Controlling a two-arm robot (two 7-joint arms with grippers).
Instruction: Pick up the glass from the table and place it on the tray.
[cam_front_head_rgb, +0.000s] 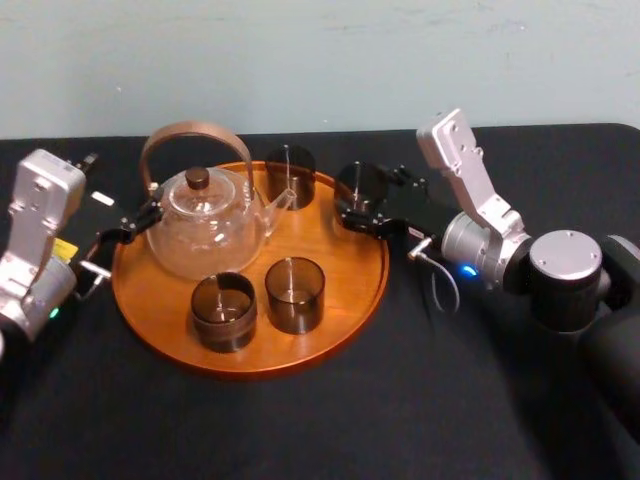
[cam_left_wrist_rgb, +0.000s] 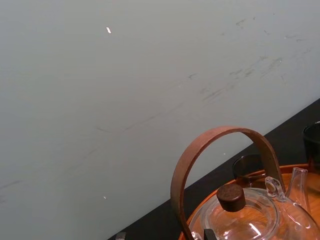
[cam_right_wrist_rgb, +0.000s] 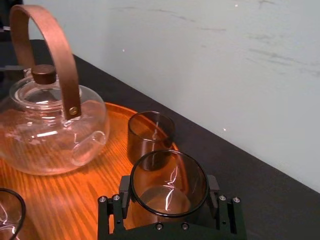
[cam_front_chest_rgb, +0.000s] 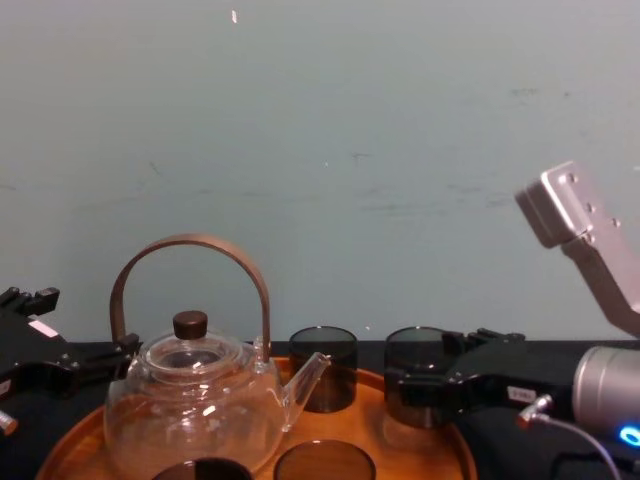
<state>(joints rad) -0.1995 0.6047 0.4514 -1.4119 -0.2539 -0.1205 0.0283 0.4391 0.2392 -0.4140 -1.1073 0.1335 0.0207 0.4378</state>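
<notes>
Right tool (cam_right_wrist_rgb: 169, 195) grips glass (cam_right_wrist_rgb: 168, 175) at tray's (cam_right_wrist_rgb: 75, 200) right rim.

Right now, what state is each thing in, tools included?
held glass: upright, clamped in right tool at the tray's right rim.
right tool: shut on held glass.
left tool: sits beside the teapot's left side.
teapot: upright on tray, lid on.
back glass: upright on tray.
front left glass: upright on tray.
front right glass: upright on tray.
</notes>
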